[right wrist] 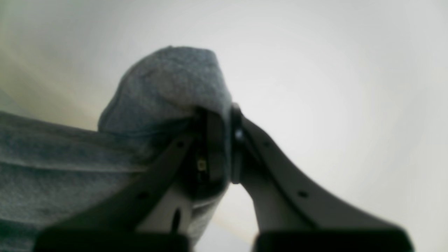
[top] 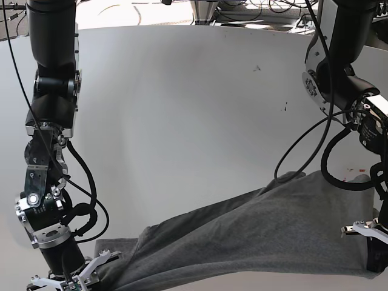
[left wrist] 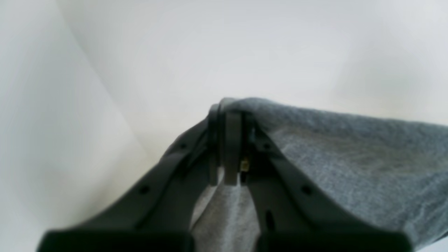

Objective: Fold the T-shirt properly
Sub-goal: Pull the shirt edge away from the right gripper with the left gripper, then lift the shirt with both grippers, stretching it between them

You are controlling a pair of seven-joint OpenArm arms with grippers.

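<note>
Holding the plain dark charcoal-grey T-shirt of thin soft fabric (top: 260, 236) at its near side, we have both grippers clenched on the cloth. Our black right gripper with its metal linkage (right wrist: 218, 140) grasps a bunched fold, which stands up above its fingertips. Our black left gripper, also with metal parts (left wrist: 227, 143), pinches another part, and from there the upper edge runs sideways in the left wrist view.

On the T-shirt we can read no brand, no label and no writing. Its long axis goes across the base view, from lower left to right, rising a little toward the right. Which way the collar points, we cannot tell.

The T-shirt is at the near part of the white table (top: 182, 121), between our two arms and partly under them. Farther, behind the table's far edge, there are dark cables (top: 254, 15) and a bright surface.
</note>
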